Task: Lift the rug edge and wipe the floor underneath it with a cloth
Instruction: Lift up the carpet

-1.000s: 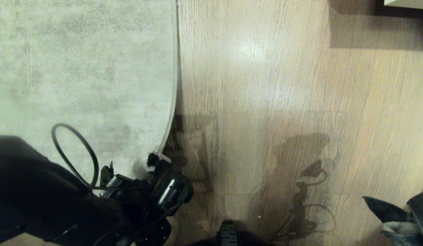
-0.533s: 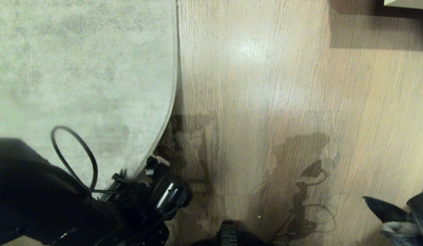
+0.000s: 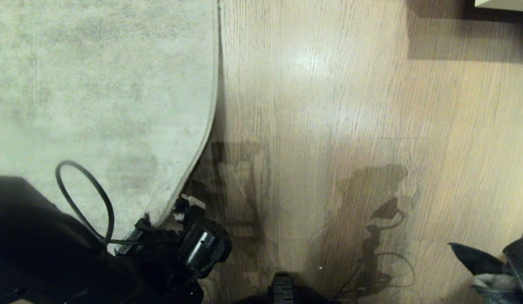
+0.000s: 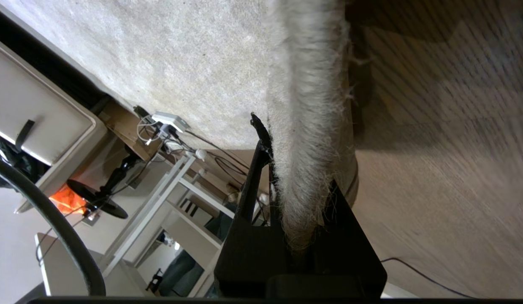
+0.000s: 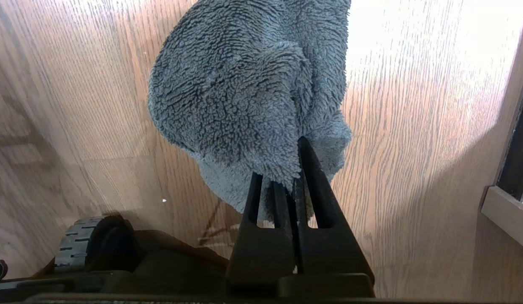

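Rug edge is clamped between my left gripper jaws right now, so that side is closed on the border, with the fuzzy pile sticking out past the fingertips on the wrist cam. From the head cam I see the left gripper sitting right at the near end of the rug edge, and the border curves in toward the jaws there instead of running straight, with a dark gap between it and the floor. Over on my other arm, the right gripper is pinched narrow on the cloth, a grey-blue fuzzy rag that bunches up and hangs out beyond the jaw tips, above bare wood planks. The cloth only pokes into the head cam at the lower right corner, well apart from the rug. A wheel of the base shows off to one side of the right jaws.
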Available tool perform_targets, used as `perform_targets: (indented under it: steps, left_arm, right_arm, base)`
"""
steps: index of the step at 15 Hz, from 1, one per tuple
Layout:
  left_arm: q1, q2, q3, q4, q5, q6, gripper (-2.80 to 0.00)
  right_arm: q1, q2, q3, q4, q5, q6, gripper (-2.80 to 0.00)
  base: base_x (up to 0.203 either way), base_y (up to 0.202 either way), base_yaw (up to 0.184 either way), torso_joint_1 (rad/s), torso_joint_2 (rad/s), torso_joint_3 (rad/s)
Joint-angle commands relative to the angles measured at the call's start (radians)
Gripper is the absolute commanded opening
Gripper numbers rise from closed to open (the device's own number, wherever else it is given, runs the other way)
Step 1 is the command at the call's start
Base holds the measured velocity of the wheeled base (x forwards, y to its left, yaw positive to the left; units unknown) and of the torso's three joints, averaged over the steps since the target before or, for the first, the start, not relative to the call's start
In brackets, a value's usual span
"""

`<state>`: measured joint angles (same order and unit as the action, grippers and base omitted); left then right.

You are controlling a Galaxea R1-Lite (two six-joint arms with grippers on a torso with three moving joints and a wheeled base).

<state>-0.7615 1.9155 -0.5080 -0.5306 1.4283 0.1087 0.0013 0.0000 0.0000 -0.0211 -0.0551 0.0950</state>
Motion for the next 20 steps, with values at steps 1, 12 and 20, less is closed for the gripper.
perform_targets:
  steps: [1,12,20]
  left_arm:
    - [0.004,-0.019,0.008,-0.003,0.009,0.003,-2.8]
    - [0.018,-0.168,0.01,-0.001,-0.072,0.083,-2.8]
    - [0.056,-0.307,0.109,-0.009,-0.265,0.071,-2.8]
  right_arm:
    - [0.0,0.0,0.0,0.0,0.0,0.0,-2.8]
    - [0.0,0.0,0.0,0.0,0.0,0.0,-2.8]
    - [0.0,0.0,0.0,0.0,0.0,0.001,-2.8]
  base:
    - [0.0,0.0,0.0,0.0,0.0,0.0]
    - [0.0,0.0,0.0,0.0,0.0,0.0]
    - [0.0,0.0,0.0,0.0,0.0,0.0]
